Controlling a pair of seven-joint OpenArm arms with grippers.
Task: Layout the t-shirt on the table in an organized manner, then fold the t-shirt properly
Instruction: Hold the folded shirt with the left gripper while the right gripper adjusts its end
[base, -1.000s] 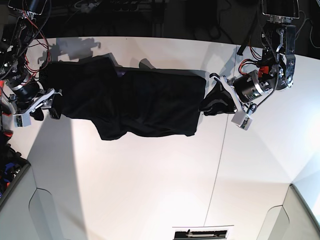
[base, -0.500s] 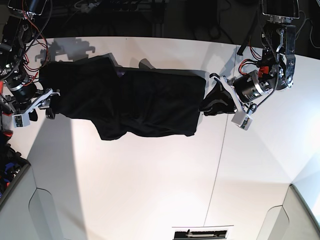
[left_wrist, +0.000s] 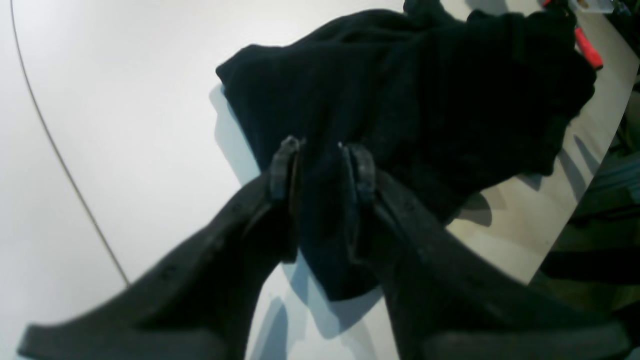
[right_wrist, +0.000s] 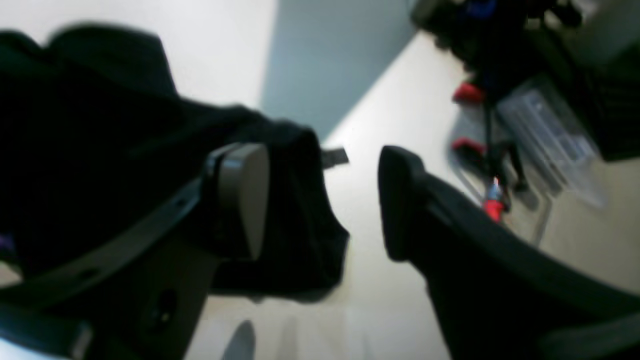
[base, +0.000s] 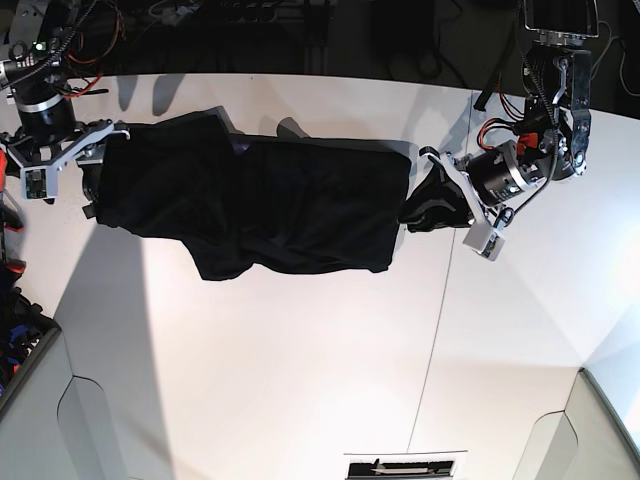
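The black t-shirt (base: 280, 200) lies stretched sideways along the far half of the white table (base: 300, 350), bunched and creased, its print hidden. At its right end my left gripper (base: 432, 198) hovers part shut, holding nothing; the left wrist view shows the black fabric (left_wrist: 425, 90) below the parted fingers of the gripper (left_wrist: 322, 160). My right gripper (base: 85, 170) hangs over the shirt's left end near the far table edge. In the right wrist view the right gripper (right_wrist: 325, 205) is open, nothing between its fingers, and the shirt (right_wrist: 100, 125) lies beside and under the grey pad (right_wrist: 242, 200).
A thin dark seam (base: 435, 330) runs across the table right of the shirt. Cut-out corners (base: 90, 400) sit at the near left and near right. Off the table's left edge are cables and red-handled tools (right_wrist: 470, 92). A dark slot (base: 405, 467) sits at the front edge.
My right arm has swung from the shirt's left edge toward the table's far side, and its gripper still holds nothing. The left arm and its gripper are unchanged.
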